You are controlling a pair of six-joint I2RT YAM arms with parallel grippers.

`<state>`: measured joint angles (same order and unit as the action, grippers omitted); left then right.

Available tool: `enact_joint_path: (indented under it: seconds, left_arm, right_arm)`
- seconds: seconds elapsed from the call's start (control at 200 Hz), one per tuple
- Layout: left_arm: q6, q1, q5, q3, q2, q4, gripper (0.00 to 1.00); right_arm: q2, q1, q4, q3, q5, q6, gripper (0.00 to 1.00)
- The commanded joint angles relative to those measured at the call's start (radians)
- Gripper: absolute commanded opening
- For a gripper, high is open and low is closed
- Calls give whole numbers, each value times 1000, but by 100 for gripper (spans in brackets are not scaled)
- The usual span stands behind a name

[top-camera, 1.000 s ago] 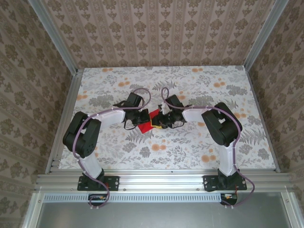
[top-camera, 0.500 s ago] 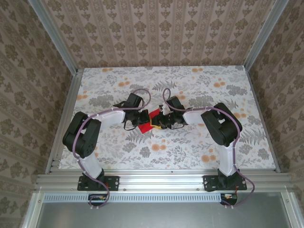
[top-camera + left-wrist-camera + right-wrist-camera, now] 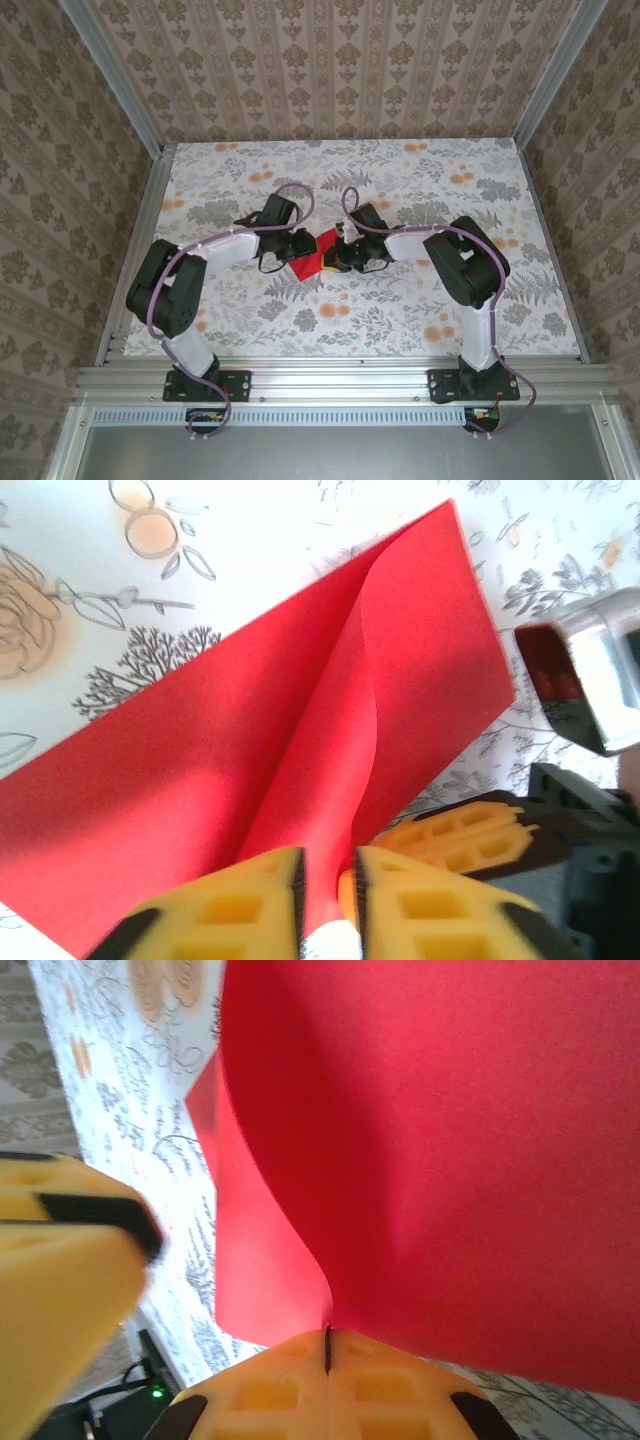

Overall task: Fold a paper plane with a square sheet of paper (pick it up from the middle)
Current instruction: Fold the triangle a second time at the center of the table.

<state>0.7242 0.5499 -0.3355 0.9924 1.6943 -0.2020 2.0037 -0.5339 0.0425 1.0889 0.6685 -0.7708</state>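
Opens the left hand at the red sheet of paper (image 3: 200,750), parting the yellow fingers (image 3: 235,905) around a raised ridge running up the middle of the sheet, away from the fingertips. Leaves the rest of the sheet flat on the floral table (image 3: 80,600) to both sides of the ridge, ahead of the left hand. Pinches the same sheet with the right hand (image 3: 328,1345), pressing both pads tight together on a curled edge, the red surface rising broad and close just beyond the fingertips. Holds the two hands tip to tip in the top view, near the middle of the table, the sheet (image 3: 308,264) between and partly under them. Shows one yellow finger (image 3: 460,830) of the right hand just right of the left hand's fingers in the left wrist view, at the sheet's near edge; touching the paper or just beside it, cannot tell
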Motion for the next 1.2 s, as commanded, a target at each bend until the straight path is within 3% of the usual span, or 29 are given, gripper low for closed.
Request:
enact_joint_path:
  seconds: [0.0,0.22,0.495,0.735,1.195]
  left_arm:
    - [9,-25,9,-41,-51,29,33]
    - [12,-57,-23,-95,-34,77,35]
    - [-14,-59,25,-87,4,-2,12]
    - [-33,-59,35,-84,36,-40,1]
    - [-57,-54,33,-76,47,-63,0]
  right_arm:
    - [-13,5,-163,69,-55,121,2]
    - [5,5,-263,131,-62,204,2]
    - [29,5,-319,186,-81,253,3]
    - [49,6,-360,228,-104,280,3]
    - [84,7,-396,273,-142,300,6]
